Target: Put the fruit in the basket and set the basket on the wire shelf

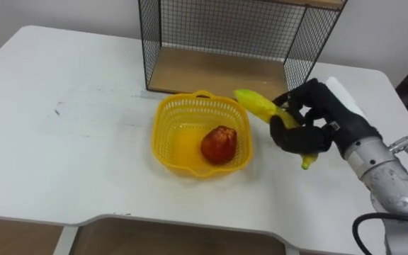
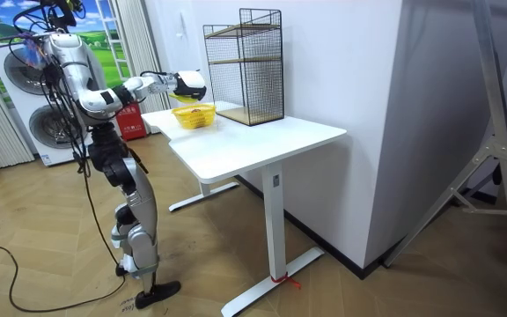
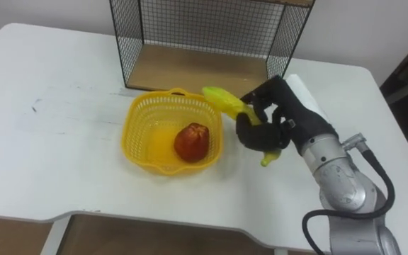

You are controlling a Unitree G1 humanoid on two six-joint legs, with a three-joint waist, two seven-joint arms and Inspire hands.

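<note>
A yellow plastic basket (image 1: pixel 178 119) (image 3: pixel 147 120) (image 2: pixel 193 116) stands on the white table, in front of the wire shelf (image 1: pixel 225 42) (image 3: pixel 200 39) (image 2: pixel 246 64). A red fruit (image 1: pixel 219 144) (image 3: pixel 192 141) lies inside the basket at its right side. My right hand (image 1: pixel 307 120) (image 3: pixel 271 120) (image 2: pixel 187 84) is shut on a yellow banana (image 1: pixel 258 105) (image 3: pixel 225 101), held just right of the basket. The banana's upper end reaches over the basket's right rim; its stem end pokes out below the hand.
The shelf has a wooden floor board (image 1: pixel 214 73) and black mesh walls, open toward me. The white table (image 1: pixel 69 142) (image 2: pixel 262 141) has broad bare room to the left of the basket. I stand at the table's long front side; washing machines (image 2: pixel 25 97) are behind me.
</note>
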